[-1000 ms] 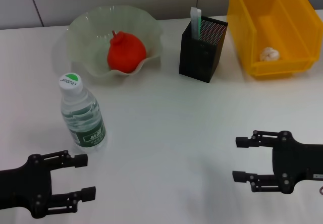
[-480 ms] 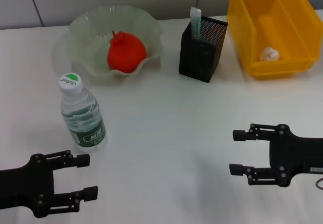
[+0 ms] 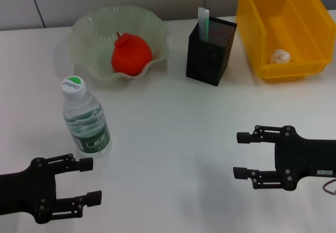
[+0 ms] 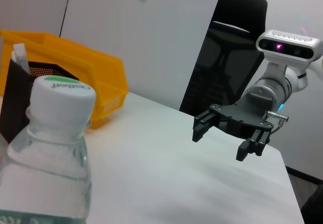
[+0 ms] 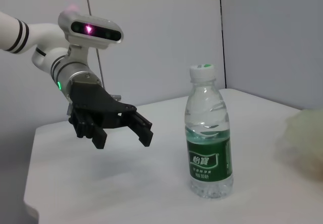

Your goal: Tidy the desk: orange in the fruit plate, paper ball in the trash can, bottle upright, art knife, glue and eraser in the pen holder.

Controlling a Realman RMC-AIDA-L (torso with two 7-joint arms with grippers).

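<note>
- Both black pincers hovered low over the white desk (image 3: 173, 138) with fingers spread wide and nothing between them: the left gripper (image 3: 88, 180) at the near left edge, the right gripper (image 3: 242, 155) at the near right.
- Seen from the left wrist, the right gripper (image 4: 224, 139) hung above the desk's far corner; seen from the right wrist, the left gripper (image 5: 123, 129) hung beside the bottle, apart from it.
- A clear plastic water bottle with a white cap and green label (image 3: 85, 118) stood upright just beyond the left gripper, not touching it.
- A bright red fruit (image 3: 131, 54) lay inside the pale green wavy-edged glass plate (image 3: 89, 28) at the back left.
- A black mesh pen holder (image 3: 210, 53) stood at the back centre, with a white-and-green stick-like item (image 3: 203, 20) poking out of its top.
- A crumpled white paper ball (image 3: 280, 56) sat inside the yellow plastic bin (image 3: 252, 28) at the back right.
</note>
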